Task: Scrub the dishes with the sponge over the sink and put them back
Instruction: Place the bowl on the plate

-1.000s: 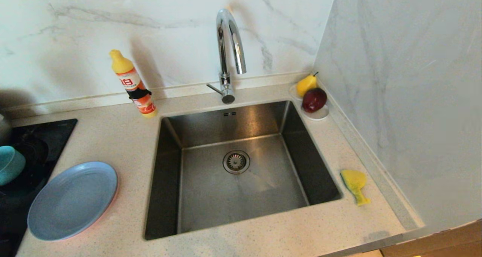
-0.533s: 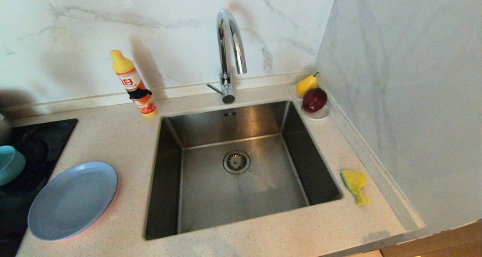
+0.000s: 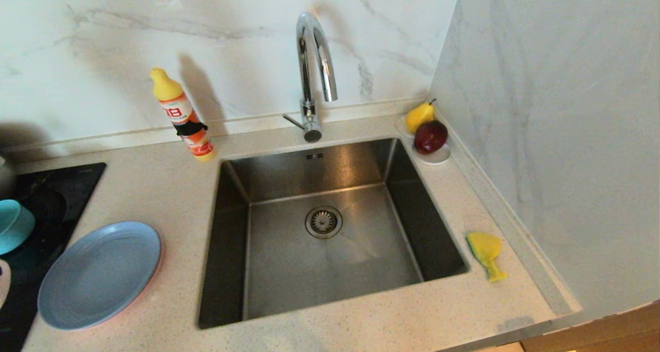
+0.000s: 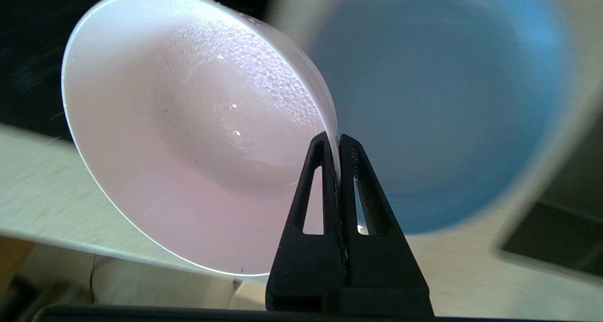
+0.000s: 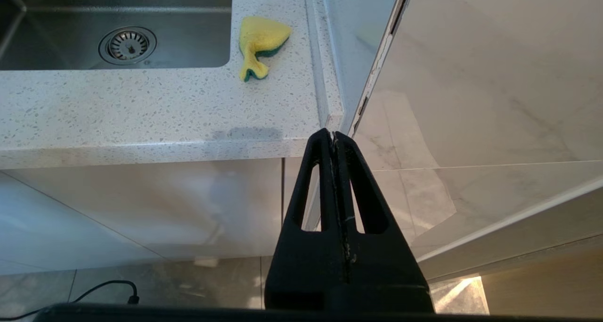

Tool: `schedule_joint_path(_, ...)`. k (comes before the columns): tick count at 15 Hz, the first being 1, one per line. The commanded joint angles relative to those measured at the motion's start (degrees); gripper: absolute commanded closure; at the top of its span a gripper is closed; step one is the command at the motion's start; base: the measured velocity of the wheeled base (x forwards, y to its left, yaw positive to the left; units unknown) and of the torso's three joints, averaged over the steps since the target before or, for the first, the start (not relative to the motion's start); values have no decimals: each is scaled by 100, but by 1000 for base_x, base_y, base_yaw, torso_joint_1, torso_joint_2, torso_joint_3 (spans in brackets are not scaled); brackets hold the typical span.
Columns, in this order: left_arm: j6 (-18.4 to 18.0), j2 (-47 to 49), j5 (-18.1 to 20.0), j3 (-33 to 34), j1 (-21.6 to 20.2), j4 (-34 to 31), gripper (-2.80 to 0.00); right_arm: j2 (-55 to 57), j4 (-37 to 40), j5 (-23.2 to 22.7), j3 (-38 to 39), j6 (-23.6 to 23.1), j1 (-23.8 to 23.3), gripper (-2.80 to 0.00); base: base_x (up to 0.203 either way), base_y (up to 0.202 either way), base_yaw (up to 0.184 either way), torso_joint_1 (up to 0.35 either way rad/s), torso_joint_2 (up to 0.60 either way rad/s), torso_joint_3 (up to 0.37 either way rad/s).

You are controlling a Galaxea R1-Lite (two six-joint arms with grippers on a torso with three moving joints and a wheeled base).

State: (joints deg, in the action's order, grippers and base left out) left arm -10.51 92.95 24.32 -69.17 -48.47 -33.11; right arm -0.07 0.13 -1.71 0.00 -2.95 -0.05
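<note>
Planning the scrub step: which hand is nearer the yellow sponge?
Right. The right hand is higher than the counter top, facing the yellow sponge; the left hand holds the pale pink bowl across the sink.

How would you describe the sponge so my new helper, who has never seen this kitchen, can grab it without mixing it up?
Find the steel sink set in the speckled counter. On the counter strip between the sink's right rim and the side wall lies the sponge. It is flat, yellow with a dark green edge and narrows to a tail, unlike the plump yellow pear on the saucer farther back.
</note>
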Motion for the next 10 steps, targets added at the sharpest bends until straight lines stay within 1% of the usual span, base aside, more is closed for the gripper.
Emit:
schedule_joint_path(1,242,-411,-45,-61,684,-39,0,-1,4,-5,0,-4,4,0,0,0,0,0,0,0)
schedule_joint_path(2,396,-441,-149,-66,990,-40,0,-1,4,-5,0,-4,-4,0,0,0,0,0,0,0)
schedule_joint_path(4,775,-432,-563,-60,1699,-5,0,-1,4,-5,0,-4,0,0,0,0,0,0,0,0)
schedule_joint_path(5,902,-393,-756,-53,1993,25,0,-1,4,-5,0,-4,1,0,0,0,0,0,0,0)
schedule_joint_path(8,1297,-148,-1252,-30,2769,278,0,-1,3,-5,0,-4,-4,0,0,0,0,0,0,0)
schedule_joint_path(10,1475,110,-1657,-4,3162,628,0,-1,4,-5,0,-4,0,0,0,0,0,0,0,0)
